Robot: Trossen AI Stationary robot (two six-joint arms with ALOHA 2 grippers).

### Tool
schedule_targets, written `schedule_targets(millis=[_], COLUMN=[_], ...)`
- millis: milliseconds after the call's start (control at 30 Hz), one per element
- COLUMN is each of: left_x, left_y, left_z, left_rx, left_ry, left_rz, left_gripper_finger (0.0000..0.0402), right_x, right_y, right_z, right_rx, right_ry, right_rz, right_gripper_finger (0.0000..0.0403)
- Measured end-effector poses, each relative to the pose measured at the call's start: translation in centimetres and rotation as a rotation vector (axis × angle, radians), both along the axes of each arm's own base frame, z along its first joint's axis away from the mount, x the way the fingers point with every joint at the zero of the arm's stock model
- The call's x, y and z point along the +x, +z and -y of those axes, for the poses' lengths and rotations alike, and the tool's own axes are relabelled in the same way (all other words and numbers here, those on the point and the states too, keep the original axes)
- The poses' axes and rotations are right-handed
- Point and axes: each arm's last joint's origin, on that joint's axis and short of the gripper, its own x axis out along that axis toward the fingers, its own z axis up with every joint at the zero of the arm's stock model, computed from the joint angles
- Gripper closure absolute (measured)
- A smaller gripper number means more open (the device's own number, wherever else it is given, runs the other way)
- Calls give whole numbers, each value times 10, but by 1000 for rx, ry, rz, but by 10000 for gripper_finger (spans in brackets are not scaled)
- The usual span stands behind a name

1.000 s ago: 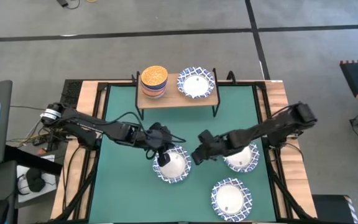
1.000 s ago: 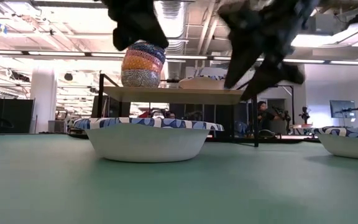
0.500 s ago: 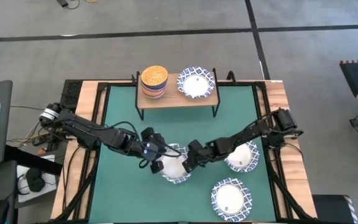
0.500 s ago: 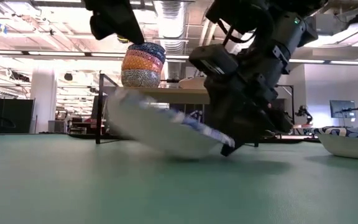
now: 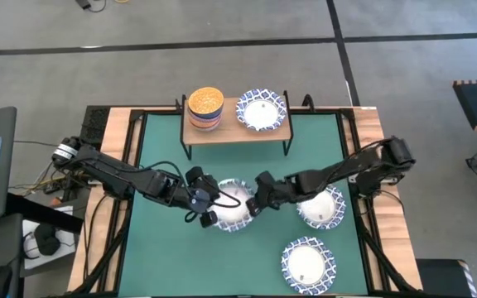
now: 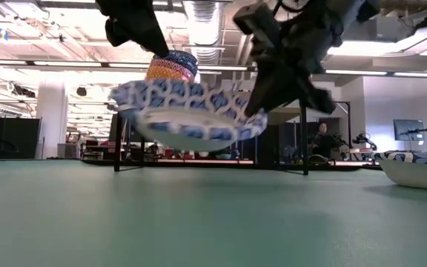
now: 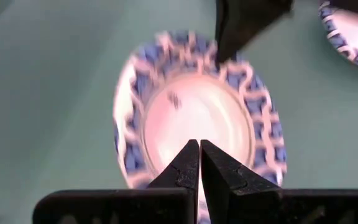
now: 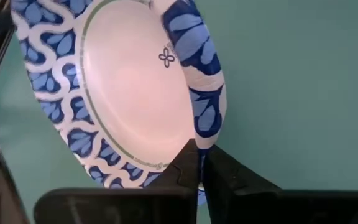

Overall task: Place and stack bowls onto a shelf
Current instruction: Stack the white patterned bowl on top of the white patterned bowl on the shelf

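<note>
The table [image 5: 156,248] has a green top and a light wood edge. Grey floor [image 5: 222,66] lies all around it, with dark lines across it. Far behind the table a person [image 6: 319,141] stands in a big room with long ceiling lights [image 6: 21,64].

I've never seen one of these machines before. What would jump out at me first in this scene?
Probably the white, blue-rimmed bowl hanging tilted in the air above the green table, pinched at the rim by the right gripper. Behind it, a small wooden shelf carries a stack of colourful small bowls beside another patterned bowl.
</note>
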Motion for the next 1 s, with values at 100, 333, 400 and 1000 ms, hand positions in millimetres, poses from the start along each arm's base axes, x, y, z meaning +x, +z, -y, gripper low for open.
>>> schedule_targets(millis=[100,333,400,1000], left_x=[-3,-20,-26,-42], left_y=[0,19,26,46], left_z=[-1,-8,-11,-30], left_rx=[8,31,47,128], left_ry=[1,64,85,135], left_rz=[-21,35,63,114], left_gripper_finger=[402,402,402,401], right_x=[-12,-43,-51,-101], right_y=[17,63,74,133], right_z=[11,37,44,99], right_rx=[-48,-140,-162,-330], right_ry=[-39,-102,-117,-342], right_rz=[-2,59,83,269], right_gripper_finger=[373,379,374,378])
